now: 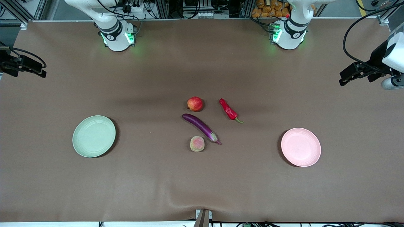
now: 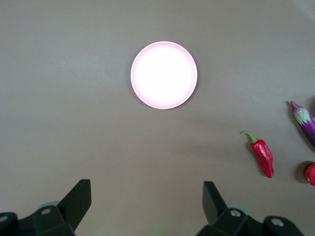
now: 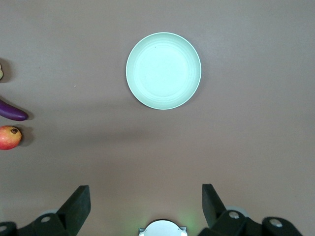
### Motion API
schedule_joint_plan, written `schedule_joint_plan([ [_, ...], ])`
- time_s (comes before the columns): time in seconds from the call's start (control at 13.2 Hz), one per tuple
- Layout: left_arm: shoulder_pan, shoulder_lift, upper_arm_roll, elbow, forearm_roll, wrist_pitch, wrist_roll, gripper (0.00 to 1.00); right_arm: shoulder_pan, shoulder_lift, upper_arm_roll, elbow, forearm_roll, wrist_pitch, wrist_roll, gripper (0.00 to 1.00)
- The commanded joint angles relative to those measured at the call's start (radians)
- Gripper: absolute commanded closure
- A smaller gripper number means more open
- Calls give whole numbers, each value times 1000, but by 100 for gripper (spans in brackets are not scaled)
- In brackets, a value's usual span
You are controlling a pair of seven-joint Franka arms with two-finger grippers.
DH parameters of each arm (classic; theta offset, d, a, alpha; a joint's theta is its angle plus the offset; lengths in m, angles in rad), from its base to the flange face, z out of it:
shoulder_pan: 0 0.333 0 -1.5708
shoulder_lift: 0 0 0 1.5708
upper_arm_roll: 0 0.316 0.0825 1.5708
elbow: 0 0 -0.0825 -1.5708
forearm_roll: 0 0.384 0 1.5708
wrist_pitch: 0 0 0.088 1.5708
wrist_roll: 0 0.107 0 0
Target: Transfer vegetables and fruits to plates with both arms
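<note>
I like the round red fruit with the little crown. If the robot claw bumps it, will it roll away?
Probably, yes. The red fruit looks almost ball-shaped and sits on a flat brown table, so a nudge could send it rolling. Its skin looks smooth and shiny, so it may be slippery to pinch. The eggplant lies close by and might stop it.

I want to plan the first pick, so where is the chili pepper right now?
In the front view the chili pepper lies on the table, beside the pomegranate toward the left arm's end.
</note>
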Motion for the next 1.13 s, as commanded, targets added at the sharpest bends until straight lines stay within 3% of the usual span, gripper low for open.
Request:
schedule_joint_plan([
  [0.0, 7, -6, -5, 12, 4, -33, 18, 0, -18, -5, 13, -4, -18, 4, -21, 0],
  [0.38, 5, 23, 2, 47, 5, -40, 15, 0, -16, -5, 14, -7, -27, 1, -19, 0],
  [0.68, -7, 48, -11, 18, -12, -39, -20, 0, -16, -2, 14, -8, -24, -5, -12, 0],
  [1.06, -125, 195, -83, -83, -21, 157, -349, 0, -15, 4, 16, -40, -7, -4, -7, 0],
])
